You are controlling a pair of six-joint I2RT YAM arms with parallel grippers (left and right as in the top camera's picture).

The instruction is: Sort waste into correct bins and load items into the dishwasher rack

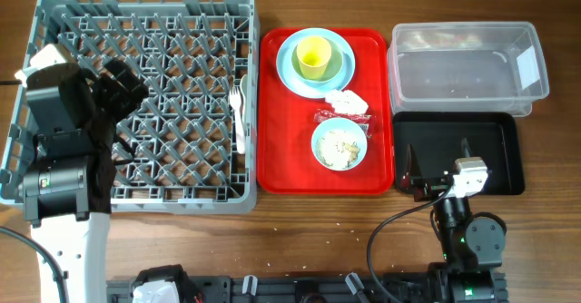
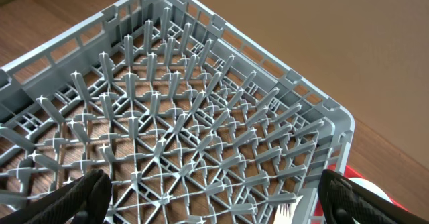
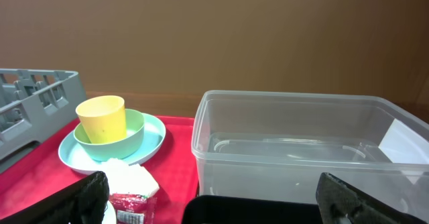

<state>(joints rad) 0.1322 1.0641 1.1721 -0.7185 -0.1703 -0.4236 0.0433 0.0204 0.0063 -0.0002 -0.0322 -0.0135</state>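
One grey rack [image 1: 182,112] is sitting on the left of the desk [image 1: 300,239]. Two white utensils are lying along its right side: one fork [image 1: 234,96] and, just beside it, one longer piece that appears to be the spoon [image 1: 242,135].

One red tray [image 1: 272,158] is sitting just to the right of the rack. It is carrying:
- one light-blue plate [image 1: 284,63]
- one green bowl [image 3: 131,140] standing on that plate
- one yellow cup [image 1: 313,56] standing upright in the green bowl
- one crumpled white napkin [image 1: 348,101]
- one red-and-clear wrapper [image 1: 340,116] touching the napkin
- one light-blue bowl [image 1: 318,149] containing whitish food scraps [image 1: 341,144]

One clear tub [image 1: 454,67] is sitting at the far right rear of the desk. One black tray [image 1: 495,149] is sitting just in front of it.

The left fingers [image 2: 84,197] are hovering over the rack. They are standing spread wide apart and are holding nothing.

The right fingers [image 3: 358,200] are hovering at the black tray and facing the tub. They are also standing spread wide apart and are gripping nothing.
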